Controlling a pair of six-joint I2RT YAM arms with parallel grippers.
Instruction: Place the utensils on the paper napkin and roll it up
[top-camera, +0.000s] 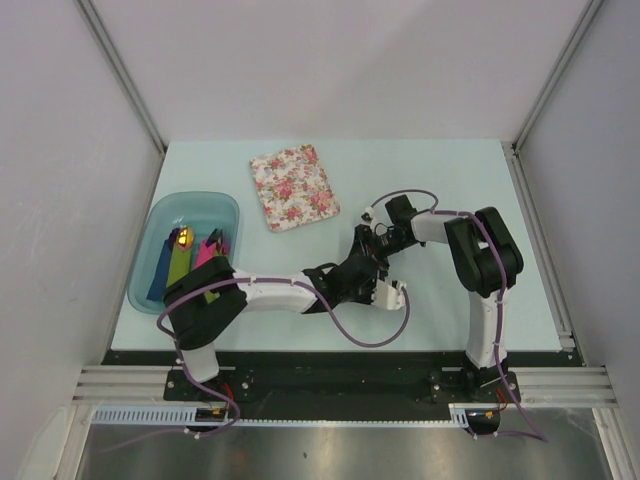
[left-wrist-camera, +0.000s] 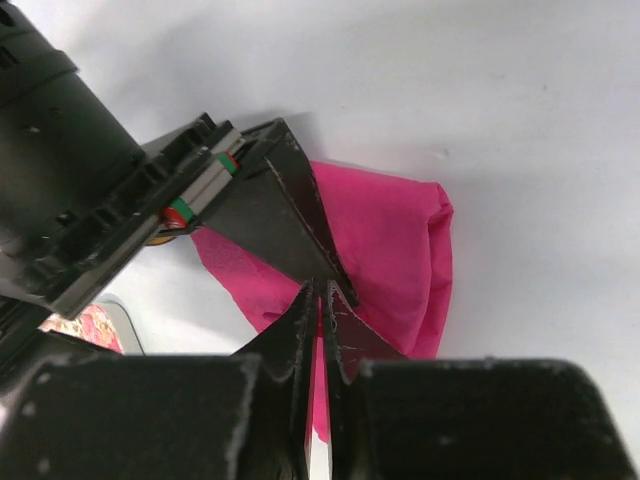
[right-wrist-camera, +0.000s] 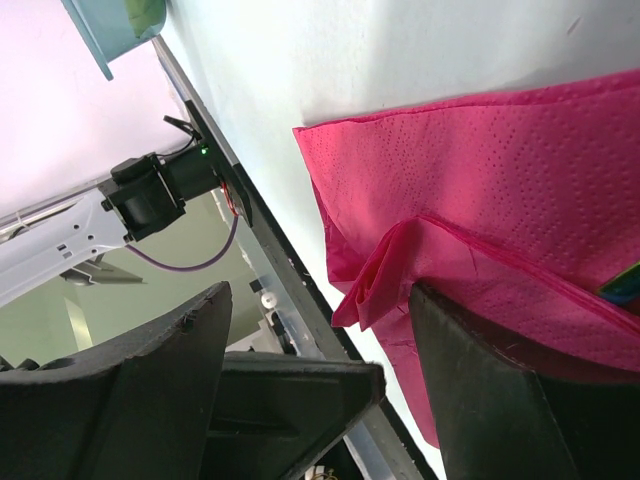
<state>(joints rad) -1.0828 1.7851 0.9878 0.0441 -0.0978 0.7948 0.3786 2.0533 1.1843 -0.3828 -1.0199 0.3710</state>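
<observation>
The magenta-pink paper napkin (left-wrist-camera: 400, 240) lies loosely folded on the pale table, and the arms hide it in the top view. My left gripper (left-wrist-camera: 320, 295) is shut just over it, with a strip of pink showing beyond the jaws. My right gripper (right-wrist-camera: 320, 290) is open, and one finger (right-wrist-camera: 480, 390) rests against a raised fold of the napkin (right-wrist-camera: 500, 180). Both grippers meet mid-table, left (top-camera: 362, 270) and right (top-camera: 374, 252). A small blue-teal tip (right-wrist-camera: 625, 283) shows at the fold's edge and may be a utensil. The rest of the utensils are hidden.
A floral napkin (top-camera: 293, 187) lies at the back centre. A clear teal bin (top-camera: 150, 260) at the left holds blue, green and pink rolls, one with an orange glint (top-camera: 183, 237). The table's near edge (right-wrist-camera: 260, 250) runs close to the napkin.
</observation>
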